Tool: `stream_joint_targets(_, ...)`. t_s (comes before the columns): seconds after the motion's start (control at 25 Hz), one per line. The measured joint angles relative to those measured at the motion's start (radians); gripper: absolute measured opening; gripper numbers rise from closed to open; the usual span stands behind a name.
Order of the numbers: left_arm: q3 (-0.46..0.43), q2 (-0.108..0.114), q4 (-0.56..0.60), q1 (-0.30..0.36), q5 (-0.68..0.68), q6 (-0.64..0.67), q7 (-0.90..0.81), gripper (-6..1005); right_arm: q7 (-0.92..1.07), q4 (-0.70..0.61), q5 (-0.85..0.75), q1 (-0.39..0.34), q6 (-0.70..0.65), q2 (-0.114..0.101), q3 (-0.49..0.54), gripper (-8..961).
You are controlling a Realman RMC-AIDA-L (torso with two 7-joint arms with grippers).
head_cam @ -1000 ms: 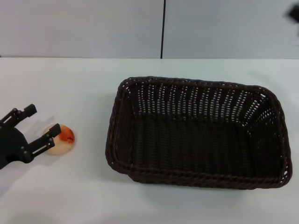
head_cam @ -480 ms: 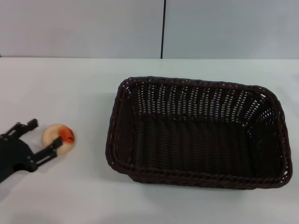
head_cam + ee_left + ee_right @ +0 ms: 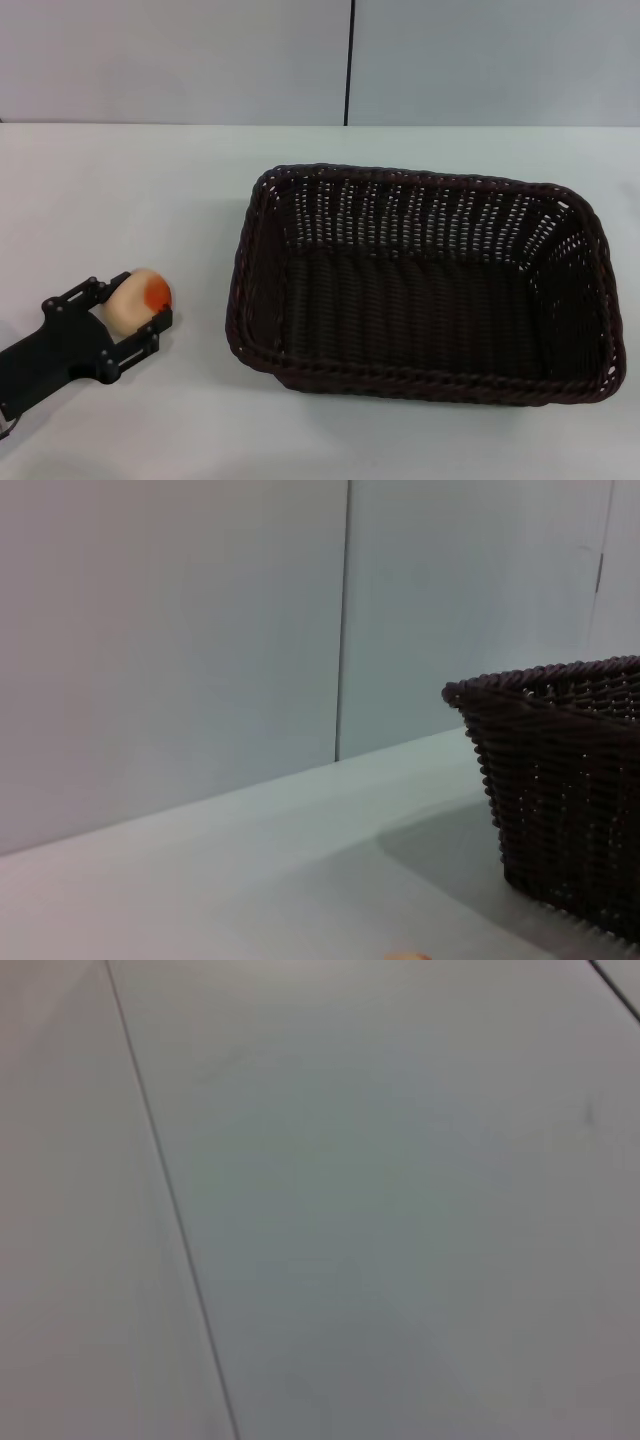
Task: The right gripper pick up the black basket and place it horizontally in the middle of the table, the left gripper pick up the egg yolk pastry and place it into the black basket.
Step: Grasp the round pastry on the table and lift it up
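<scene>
Black, open-frame fingers of the left gripper [image 3: 128, 312] are just starting to close on a small, round, pale cream egg yolk pastry [image 3: 138, 297] with an orange-red patch facing toward the basket. The pastry sits between the two fingers at the near left part of the plain white table [image 3: 150, 190]; whether it rests on the tabletop or is lifted just clear of it cannot be told. The gripper's black body reaches in from the lower left corner of the head view.

To the right of the pastry, apart from it, stands a large rectangular black basket [image 3: 420, 385] of dark brown-black woven wicker with sloping sides and a braided rim. It lies with its long side across the table, upright and open at the top. The left wrist view shows one corner of this basket [image 3: 560, 780] against a pale grey wall [image 3: 170, 630].
</scene>
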Motion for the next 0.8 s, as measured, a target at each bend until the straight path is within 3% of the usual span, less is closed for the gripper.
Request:
stream_joint_targets(0.04, -0.01, -0.002, -0.011, -0.001, -0.007, -0.003, 0.042, 807, -0.002, 0.007, 0.0, 0.002, 0.0, 0.0, 0.007, 839)
stream_joint_targets(0.2, -0.02, -0.003, -0.024, -0.001, -0.009, -0.003, 0.078, 650, -0.026, 0.049, 0.003, 0.01, 0.0, 0.005, 0.041, 839)
stream_joint_targets(0.36, -0.138, 0.001, -0.076, -0.001, -0.011, -0.013, 0.16, 513, -0.061, 0.117, 0.014, 0.024, -0.009, 0.007, 0.096, 839)
stream_joint_targets(0.8, -0.148, 0.005, -0.069, -0.011, -0.016, -0.006, 0.155, 189, -0.064, 0.192, 0.017, 0.041, -0.012, 0.007, 0.156, 839)
